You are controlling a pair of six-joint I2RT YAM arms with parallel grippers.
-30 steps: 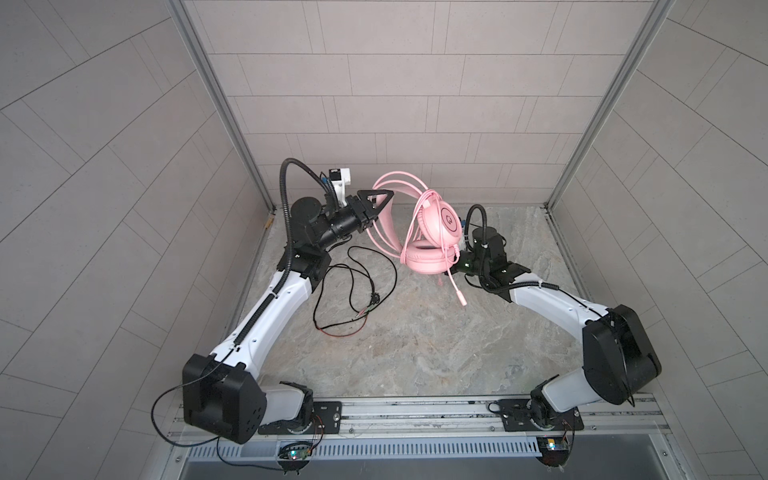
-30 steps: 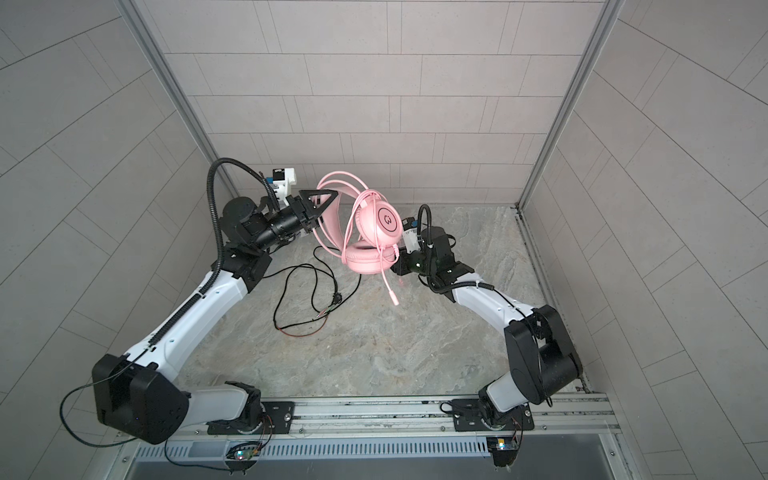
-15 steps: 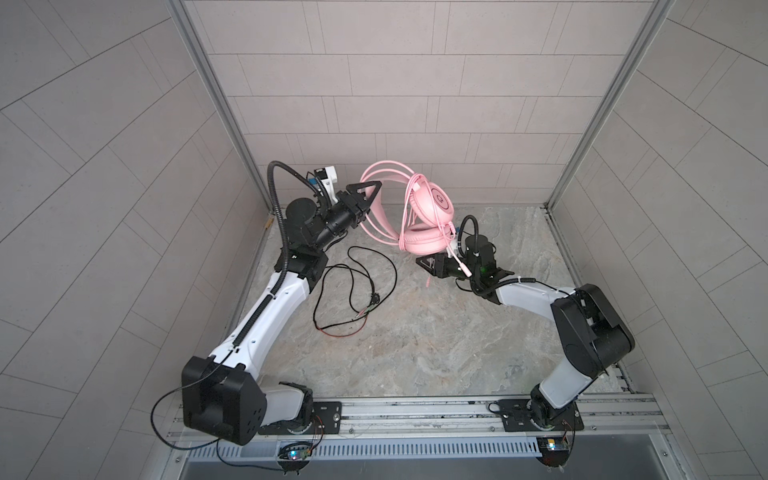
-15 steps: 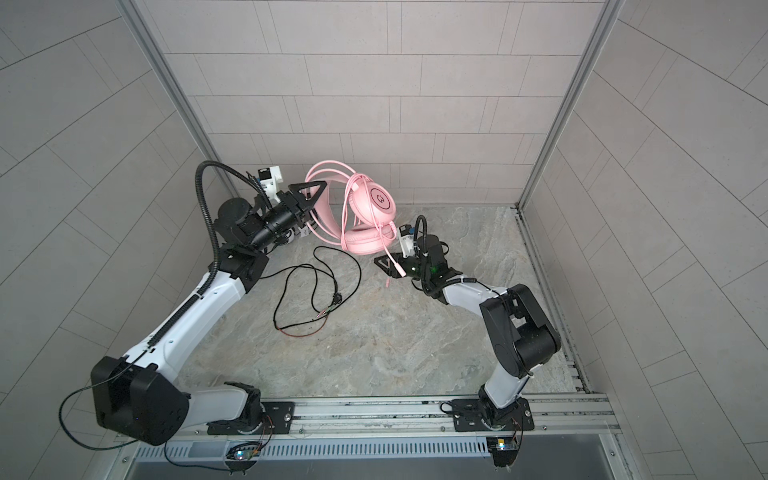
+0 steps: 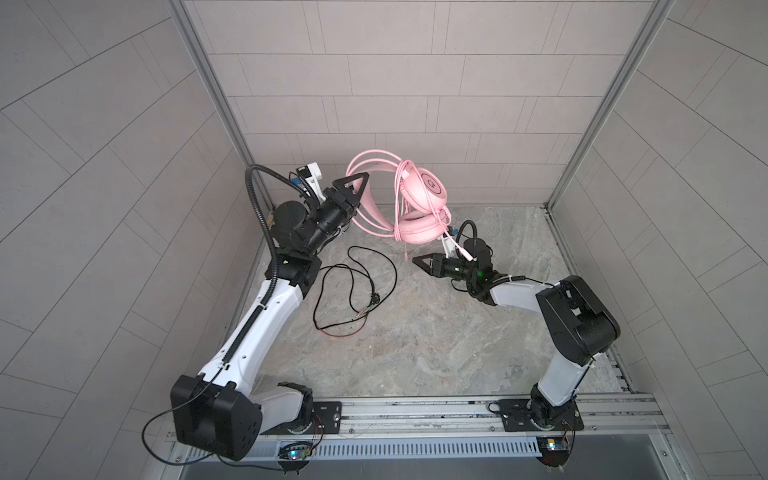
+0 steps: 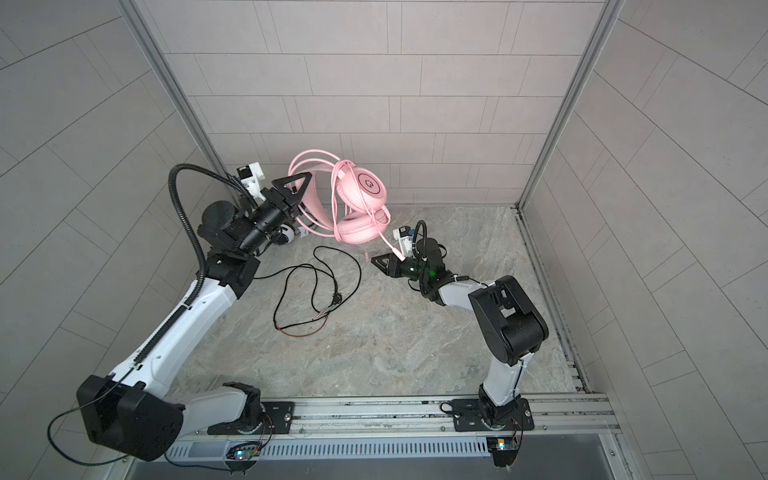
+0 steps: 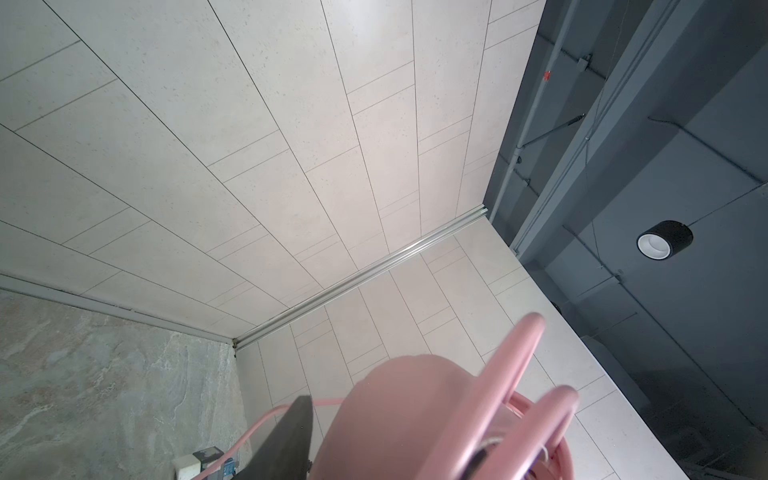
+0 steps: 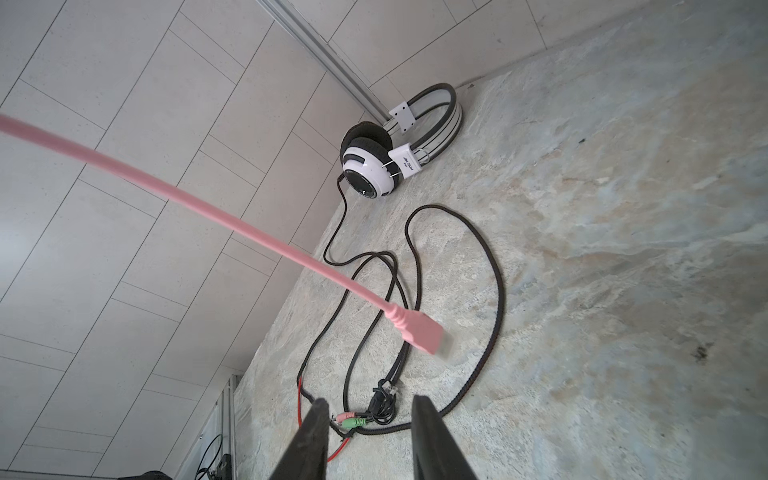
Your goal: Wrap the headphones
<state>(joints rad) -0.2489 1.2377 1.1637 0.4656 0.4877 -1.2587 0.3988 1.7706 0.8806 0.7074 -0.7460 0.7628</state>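
Pink headset [image 5: 422, 195] aloft, headband between left fingers [image 5: 342, 184]; right fingers [image 5: 424, 263] apart below.

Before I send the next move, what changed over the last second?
The left gripper lifted the pink headset higher. The right gripper, open and empty, is now just below it; the pink plug dangles ahead of it. White-and-black headset and its black cable stayed put.
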